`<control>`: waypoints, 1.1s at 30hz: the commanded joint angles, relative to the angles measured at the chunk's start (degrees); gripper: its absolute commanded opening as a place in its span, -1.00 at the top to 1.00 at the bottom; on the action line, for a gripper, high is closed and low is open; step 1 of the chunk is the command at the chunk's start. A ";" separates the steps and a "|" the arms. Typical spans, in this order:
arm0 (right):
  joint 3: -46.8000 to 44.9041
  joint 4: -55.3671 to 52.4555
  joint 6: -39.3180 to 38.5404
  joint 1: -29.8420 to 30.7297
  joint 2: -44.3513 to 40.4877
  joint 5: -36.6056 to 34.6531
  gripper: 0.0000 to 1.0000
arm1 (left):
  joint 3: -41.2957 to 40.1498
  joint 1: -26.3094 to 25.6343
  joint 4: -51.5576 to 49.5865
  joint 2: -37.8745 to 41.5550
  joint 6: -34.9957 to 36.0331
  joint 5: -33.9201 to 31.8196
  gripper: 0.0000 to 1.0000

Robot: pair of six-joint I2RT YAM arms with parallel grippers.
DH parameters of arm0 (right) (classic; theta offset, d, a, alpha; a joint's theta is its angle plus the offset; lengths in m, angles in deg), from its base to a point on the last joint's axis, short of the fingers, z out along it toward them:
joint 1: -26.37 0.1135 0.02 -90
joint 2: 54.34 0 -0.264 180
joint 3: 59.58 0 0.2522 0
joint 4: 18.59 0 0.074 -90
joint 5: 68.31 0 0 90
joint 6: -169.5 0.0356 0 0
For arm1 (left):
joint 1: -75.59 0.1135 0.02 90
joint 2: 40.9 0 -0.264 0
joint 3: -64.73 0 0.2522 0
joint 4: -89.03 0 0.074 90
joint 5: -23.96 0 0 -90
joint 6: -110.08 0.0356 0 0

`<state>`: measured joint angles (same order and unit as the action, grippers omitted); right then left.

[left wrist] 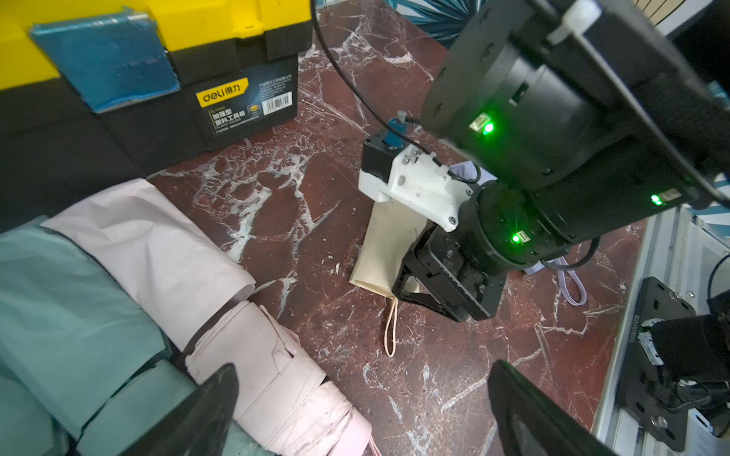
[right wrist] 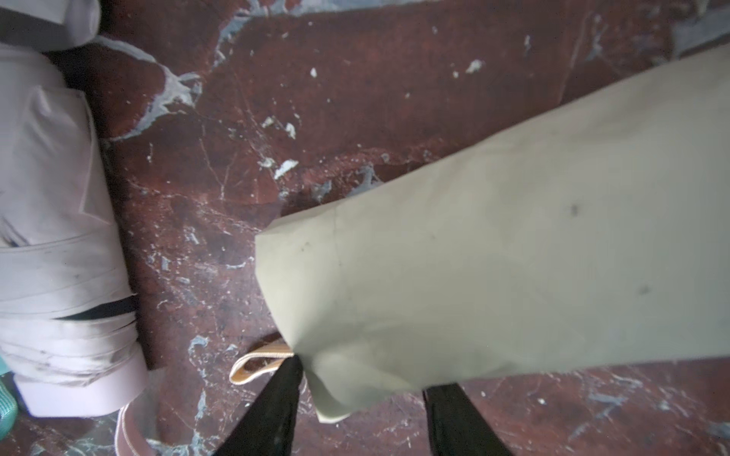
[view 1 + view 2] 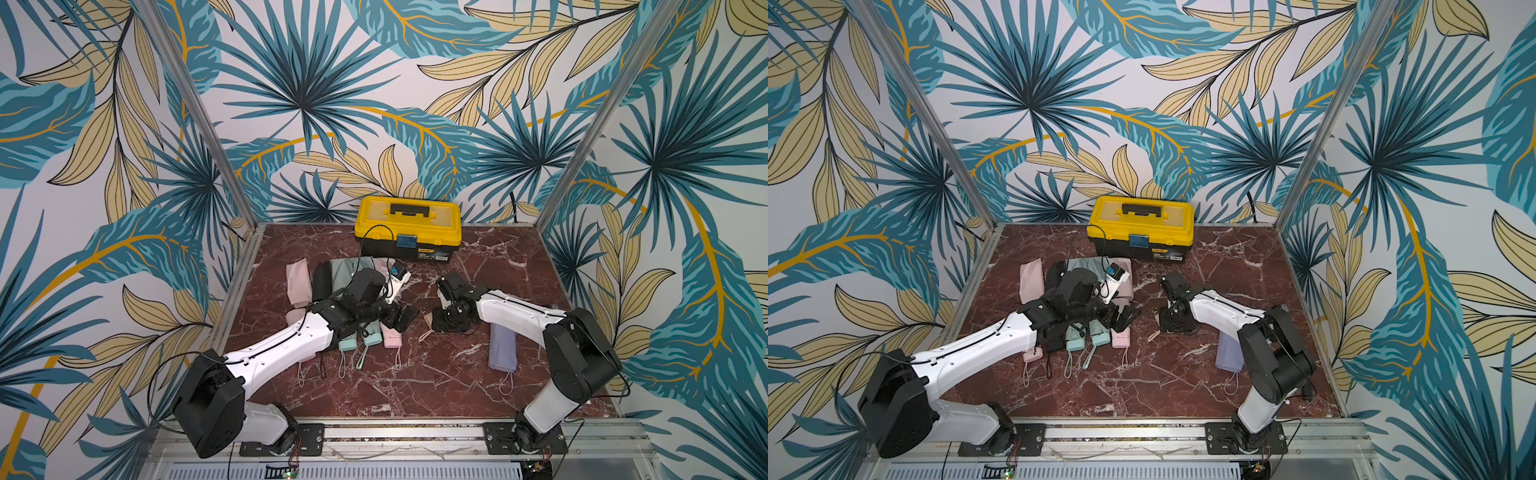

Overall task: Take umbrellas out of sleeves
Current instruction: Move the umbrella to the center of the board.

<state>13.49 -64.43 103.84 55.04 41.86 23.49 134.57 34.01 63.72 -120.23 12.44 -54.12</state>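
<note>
My right gripper (image 2: 363, 379) is opening at the open end of the beige sleeve (image 2: 493, 256), one finger on each side. The umbrella inside is hidden except for its wrist loop (image 2: 256, 361). In both top views this gripper (image 3: 444, 324) points down at mid-table. My left gripper (image 1: 363, 418) stands open above the table, beside a bare pink umbrella (image 1: 276, 367). More bare umbrellas, two mint (image 3: 347, 344) and pink (image 3: 392, 338), lie in a row under the left arm. Empty sleeves lie behind them: pink (image 3: 298, 282), black (image 3: 322, 282), mint (image 3: 349, 266). A lilac sleeve (image 3: 502, 349) lies full under the right arm.
A yellow-lidded black toolbox (image 3: 409, 226) stands at the back middle of the red marble table (image 3: 395, 386). Metal frame posts rise at the back corners. Both arm bases are bolted to the front rail (image 3: 399, 434).
</note>
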 commanded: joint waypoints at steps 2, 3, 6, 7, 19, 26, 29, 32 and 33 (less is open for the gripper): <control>1.31 -4.02 0.33 0.39 0.74 -5.88 -0.11 | 1.49 -0.21 1.26 -0.33 0.62 2.51 -0.99; 1.46 -4.59 0.52 0.41 0.91 -7.16 -0.08 | 1.46 -0.19 1.27 -0.22 0.66 2.30 -0.99; 1.70 -6.51 0.49 0.34 1.02 -10.52 0.03 | 1.17 -0.17 1.21 -0.39 0.60 1.70 -0.99; 1.40 -7.19 0.29 0.44 0.71 -11.75 0.07 | 0.98 -0.17 1.21 -0.46 0.40 1.75 -0.99; -2.08 -6.95 3.97 0.28 -7.78 -12.70 -0.14 | -0.36 -0.17 1.27 0.67 0.35 1.60 -0.99; 4.08 -5.14 13.46 -0.18 -1.28 -8.11 -0.39 | -1.01 -0.19 1.25 1.29 -0.06 1.44 -0.99; 7.10 -5.33 17.02 -0.18 2.44 -10.23 -0.40 | -1.39 -0.19 1.20 1.76 -0.18 1.16 -0.99; 8.63 -6.05 21.07 -0.34 4.40 -13.16 -0.40 | -1.92 -0.17 1.20 2.24 -0.19 1.06 -0.99; 9.80 -7.68 22.64 -0.37 5.38 -14.27 -0.39 | -2.17 -0.17 1.27 2.41 -0.27 1.01 -0.99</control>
<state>21.27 -69.17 119.97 54.97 45.42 13.07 133.43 34.01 63.93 -119.66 12.16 -52.98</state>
